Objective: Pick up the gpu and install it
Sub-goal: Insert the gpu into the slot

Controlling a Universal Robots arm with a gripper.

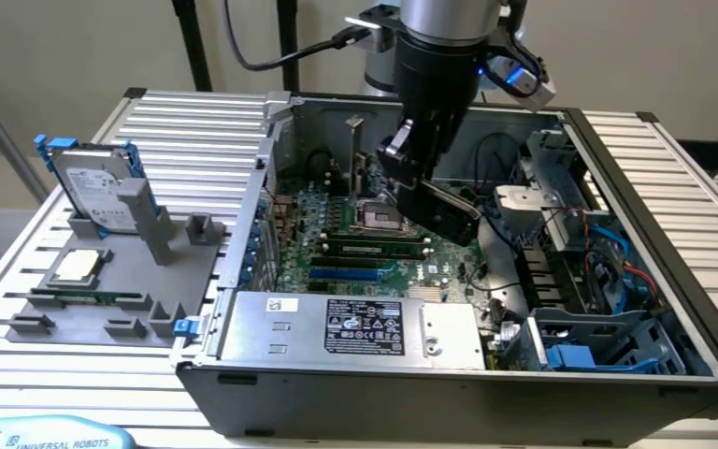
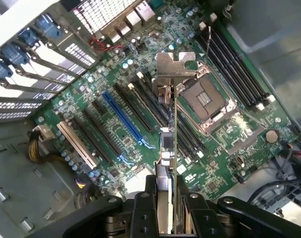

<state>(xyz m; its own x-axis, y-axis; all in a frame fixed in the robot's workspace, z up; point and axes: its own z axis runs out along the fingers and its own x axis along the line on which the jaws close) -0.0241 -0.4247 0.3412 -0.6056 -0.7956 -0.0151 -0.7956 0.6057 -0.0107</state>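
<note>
Silver bracket first, then a thin board edge: from the wrist view, that is what I get of the gpu (image 2: 174,148), hanging edge-on in the gripper (image 2: 165,210). The fingers are closed tight on one end of it.

In the exterior view the gpu (image 1: 449,213) is a dark tilted slab under the gripper (image 1: 411,168). It is inside the open case (image 1: 658,243), over the motherboard (image 1: 347,245) and near the processor socket (image 2: 206,99).

I judge the pick-up done and the install not: the card is unseated. Its line crosses the black slots near the processor socket at an angle. Seating calls for squaring it to a slot, with the bracket toward the rear openings (image 2: 22,54).

I cannot make out the connector edge, or how high it hangs above the board.
</note>
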